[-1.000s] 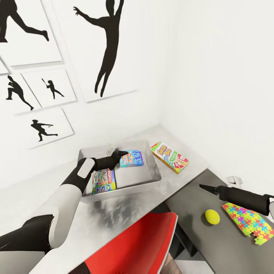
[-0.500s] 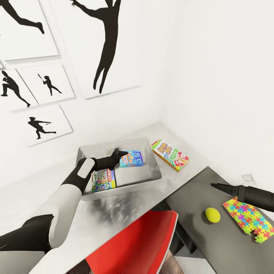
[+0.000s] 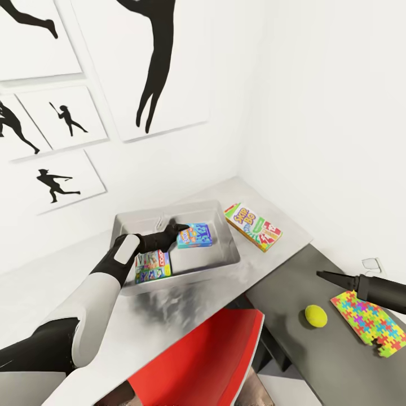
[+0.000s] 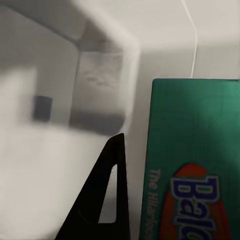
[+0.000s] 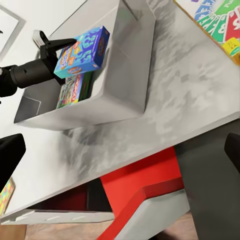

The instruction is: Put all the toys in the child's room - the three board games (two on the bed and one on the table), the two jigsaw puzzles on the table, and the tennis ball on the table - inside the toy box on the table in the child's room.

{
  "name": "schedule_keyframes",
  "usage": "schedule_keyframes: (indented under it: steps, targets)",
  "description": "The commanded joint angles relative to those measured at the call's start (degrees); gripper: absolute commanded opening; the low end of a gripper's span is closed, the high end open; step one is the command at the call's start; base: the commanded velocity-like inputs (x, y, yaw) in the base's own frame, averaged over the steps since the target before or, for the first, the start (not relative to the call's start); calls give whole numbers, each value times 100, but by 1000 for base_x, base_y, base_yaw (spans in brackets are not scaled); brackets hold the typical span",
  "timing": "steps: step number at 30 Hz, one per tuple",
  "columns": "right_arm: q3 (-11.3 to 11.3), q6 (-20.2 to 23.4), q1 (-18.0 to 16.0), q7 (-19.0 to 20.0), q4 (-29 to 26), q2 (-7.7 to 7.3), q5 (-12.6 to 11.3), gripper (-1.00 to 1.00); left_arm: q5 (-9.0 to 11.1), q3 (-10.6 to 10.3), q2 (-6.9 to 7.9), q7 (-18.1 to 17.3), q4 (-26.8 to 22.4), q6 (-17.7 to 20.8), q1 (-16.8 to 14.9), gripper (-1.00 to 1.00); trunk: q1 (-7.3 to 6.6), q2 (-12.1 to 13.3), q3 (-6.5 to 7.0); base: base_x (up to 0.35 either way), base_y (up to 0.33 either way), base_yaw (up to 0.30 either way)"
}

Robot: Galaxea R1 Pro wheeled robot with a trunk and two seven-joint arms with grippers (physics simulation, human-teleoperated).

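**Toys: two of six in the tub**

Tub (image 3: 223, 266): light grey, lidless, on the pale wing of the desk (image 3: 169, 321), under the left gripper (image 3: 181, 228).

Left gripper: reaches in over the tub at the near edge of the blue game (image 3: 194, 235). The right wrist view shows that box tilted and lifted off the tub floor with the fingers at its edge, so it reads as gripped; the left wrist view shows one dark finger (image 4: 107, 197) beside the box's green side. Judged closed on the blue game, not yet released.

Green-edged game (image 3: 153, 265): flat on the tub floor, below and beside the left arm, nearer the robot. Counted as stowed.

Yellow-orange game (image 3: 253, 226): on the desk just outside the tub's far side from the left gripper, apart from the rim. Still to go.

Ball (image 3: 316, 316): on the dark wing, near the right gripper (image 3: 322, 274), on its robot side, not touched. Still to go.

Jigsaw (image 3: 371, 323): bright square on the dark wing, under the right arm behind its fingertips. Two are visible; the second lies on the pale wing, at the left edge of the right wrist view. Still to go.

Right gripper: hovers over the dark wing, empty; the fingers look together in the head view, yet spread wide in its own wrist view, so its opening cannot be told.

Red chair (image 3: 208, 361): tucked in at the desk corner, between the two arms.
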Motion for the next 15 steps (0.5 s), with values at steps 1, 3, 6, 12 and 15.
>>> schedule_keyframes:
  steps: [1,3,6,12,15]
  targets:
    - [-6,20,-4,34,0,-2,15,100,-13,49,-7,-15,0,45,-9,-100,3,-11,-19,0,0,0]
    - [-10,20,-3,43,0,-3,15,100,-14,49,-5,-14,0,46,-31,-100,3,-11,-37,0,0,0]
    - [-13,20,-2,48,0,-4,16,100,-14,49,-2,-16,1,48,-76,-100,3,-11,-65,0,0,0]
    - [-16,20,-1,55,0,-7,16,100,-10,49,3,-12,-3,46,-167,-100,3,-11,-120,0,0,0]
    - [-16,20,-1,56,0,-10,17,100,-13,49,6,-10,-2,45,-208,-100,3,-11,-148,0,0,0]
